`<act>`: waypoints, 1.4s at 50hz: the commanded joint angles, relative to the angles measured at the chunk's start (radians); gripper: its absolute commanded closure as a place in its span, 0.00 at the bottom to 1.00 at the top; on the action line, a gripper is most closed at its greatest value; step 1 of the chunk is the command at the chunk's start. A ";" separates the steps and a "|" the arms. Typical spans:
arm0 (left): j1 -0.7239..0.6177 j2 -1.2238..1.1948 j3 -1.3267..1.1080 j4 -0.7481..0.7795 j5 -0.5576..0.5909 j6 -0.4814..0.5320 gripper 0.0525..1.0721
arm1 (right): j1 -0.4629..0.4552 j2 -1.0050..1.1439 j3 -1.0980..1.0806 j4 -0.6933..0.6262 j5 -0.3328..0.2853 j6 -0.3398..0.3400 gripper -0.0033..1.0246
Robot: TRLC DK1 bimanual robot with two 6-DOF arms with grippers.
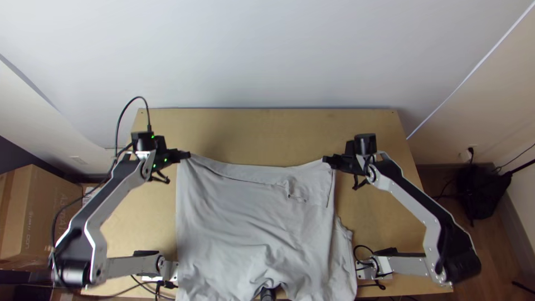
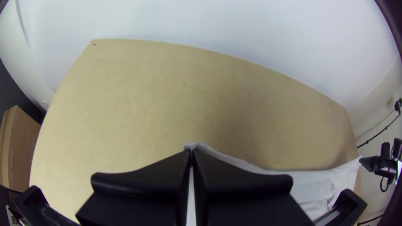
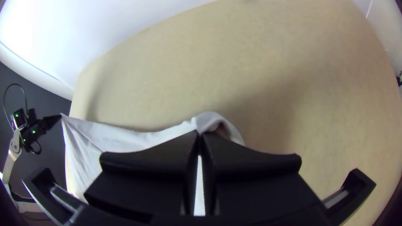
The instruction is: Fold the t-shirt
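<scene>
Fingers, left gripper (image 1: 188,155): flat, black, pressed together on one far corner of the shirt (image 1: 239,212), drawing the cloth to a small peak.
Fingers, right gripper (image 1: 325,160): likewise closed on the opposite far corner, where the fabric curls over in a soft, rounded loop beside the tips.
Wall (image 1: 267,50): pale and smooth, rising behind the bench.
Bench (image 1: 267,134): light wood, a broad flat panel with straight edges; a soft shadow falls on it beyond the cloth.
Shirt: thin, matte, light grey cloth, spread wide over the middle of the bench and down to its near edge. Its far edge hangs between the grippers in a shallow sag. A narrow turned strip and short creases mark the part toward the right gripper; long ripples run through the body, and the near end bunches in rounded folds around a dark post (image 1: 268,294).
Arms: silver-grey links with black joints, the left (image 1: 120,189) and right (image 1: 412,206) bent at either side of the shirt.
Box (image 1: 39,212): brown cardboard, square-edged, left of the bench.
Bag (image 1: 482,192): black, slumped on the floor at right.
Cable (image 1: 135,98): thin, black, arching over the left gripper.
</scene>
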 commanded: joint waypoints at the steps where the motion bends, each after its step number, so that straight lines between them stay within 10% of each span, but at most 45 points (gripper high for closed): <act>1: -0.020 0.160 0.122 0.012 0.024 0.003 0.97 | -0.048 0.129 0.145 0.008 -0.006 -0.032 0.97; 45: 0.056 0.922 1.178 -0.352 0.027 -0.016 0.97 | -0.153 0.823 0.966 -0.207 0.003 -0.027 0.97; 70: 0.076 0.925 1.244 -0.405 0.032 -0.057 0.97 | -0.153 0.850 1.096 -0.279 0.003 -0.018 0.97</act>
